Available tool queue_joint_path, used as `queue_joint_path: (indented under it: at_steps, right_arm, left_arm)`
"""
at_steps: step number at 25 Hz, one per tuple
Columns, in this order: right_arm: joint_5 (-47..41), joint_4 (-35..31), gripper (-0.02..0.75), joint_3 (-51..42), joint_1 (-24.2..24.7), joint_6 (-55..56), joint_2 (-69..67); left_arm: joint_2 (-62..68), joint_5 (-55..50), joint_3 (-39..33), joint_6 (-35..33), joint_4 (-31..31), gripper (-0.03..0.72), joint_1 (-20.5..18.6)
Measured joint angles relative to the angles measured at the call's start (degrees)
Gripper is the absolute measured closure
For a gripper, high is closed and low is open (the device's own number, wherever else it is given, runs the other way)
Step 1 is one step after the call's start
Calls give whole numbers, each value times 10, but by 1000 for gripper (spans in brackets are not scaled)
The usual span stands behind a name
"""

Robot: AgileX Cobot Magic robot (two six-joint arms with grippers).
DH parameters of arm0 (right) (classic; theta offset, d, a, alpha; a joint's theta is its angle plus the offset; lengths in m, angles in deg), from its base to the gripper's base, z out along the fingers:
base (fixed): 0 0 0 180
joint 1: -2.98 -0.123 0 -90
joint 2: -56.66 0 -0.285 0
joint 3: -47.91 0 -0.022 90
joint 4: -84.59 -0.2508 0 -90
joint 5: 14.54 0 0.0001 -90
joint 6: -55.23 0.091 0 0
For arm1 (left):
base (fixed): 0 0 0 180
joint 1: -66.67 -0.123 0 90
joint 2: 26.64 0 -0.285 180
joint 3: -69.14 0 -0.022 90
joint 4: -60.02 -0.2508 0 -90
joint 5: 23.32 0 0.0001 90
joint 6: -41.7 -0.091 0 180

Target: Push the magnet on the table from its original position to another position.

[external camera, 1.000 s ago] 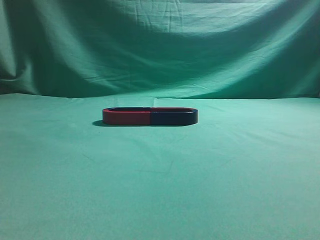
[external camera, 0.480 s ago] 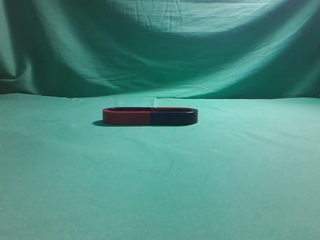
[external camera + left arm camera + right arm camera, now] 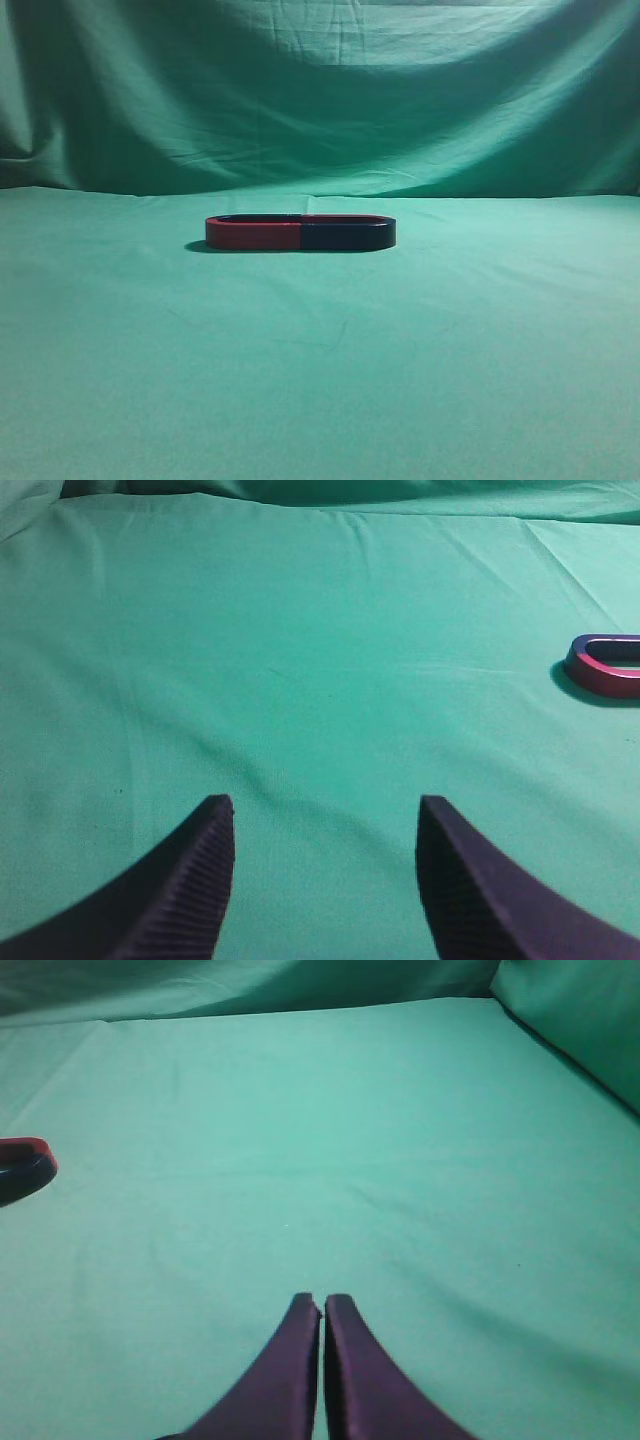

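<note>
Green cloth covers the whole table and rises as a creased backdrop across the upper half of the exterior view. At the centre of that view, just below the fold where table meets backdrop, lies the magnet, a flat, elongated loop with rounded ends, red on its left half and dark, nearly black, on its right half. It rests flat on the cloth with a thin shadow under its left end. Neither arm appears in this view.

Looking through the left wrist view, the left gripper fills the bottom of the frame with its two dark ribbed fingers spread wide apart, bare cloth between them. Both fingers are cut off by the lower edge. At the right edge, a little above the middle, only the rounded red end of the magnet shows; the remainder runs out of frame. It sits well apart from the fingers.

Down at the bottom centre of the right wrist view, the right gripper has its two dark fingers pressed together, only a hairline seam between them, nothing held. Their bases are cut off below. At the left edge, a small piece of the magnet shows, red on top and dark beneath, too little to make out its shape.
</note>
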Motion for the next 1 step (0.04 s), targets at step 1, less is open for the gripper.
queue_joint_path:
  at_steps: [1]
  right_arm:
    - [0,0,738,0,0,0,0]
  left_arm:
    - [0,0,0,0,0,316,0]
